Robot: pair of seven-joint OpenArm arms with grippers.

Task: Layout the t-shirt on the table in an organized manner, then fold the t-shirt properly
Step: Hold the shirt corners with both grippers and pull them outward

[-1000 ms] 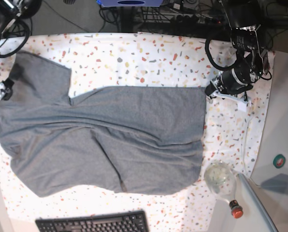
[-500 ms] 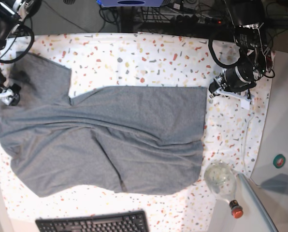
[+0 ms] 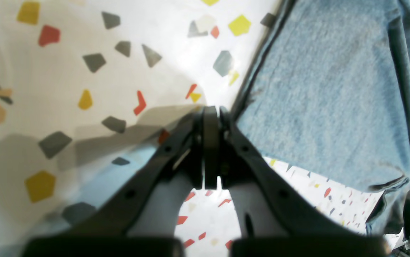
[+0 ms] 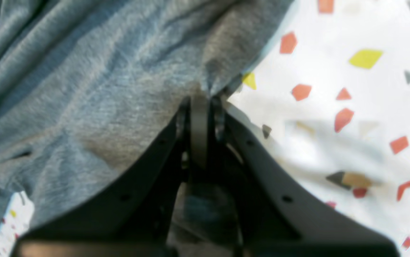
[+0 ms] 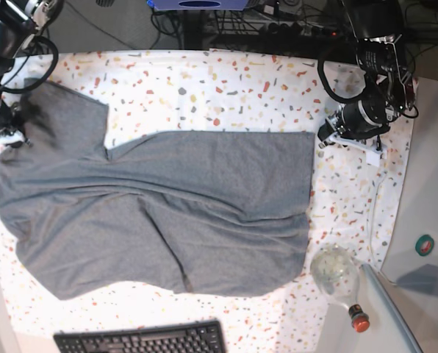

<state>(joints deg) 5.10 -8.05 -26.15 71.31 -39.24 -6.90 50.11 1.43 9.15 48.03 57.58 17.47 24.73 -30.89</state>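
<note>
Both grippers are seen lowered to the table [image 5: 204,81]. On the right gripper [image 4: 199,101], the jaws are pressed together on the edge of the t-shirt [image 5: 160,213], pinched at its far-left side in the base view. On the left gripper [image 3: 210,114], the jaws are held together with nothing between them, just beside the t-shirt's corner, over the speckled cloth. The t-shirt is spread flat across the table, wrinkled.

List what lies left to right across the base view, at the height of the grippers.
Right gripper → t-shirt → bare strip of table → left gripper.
</note>
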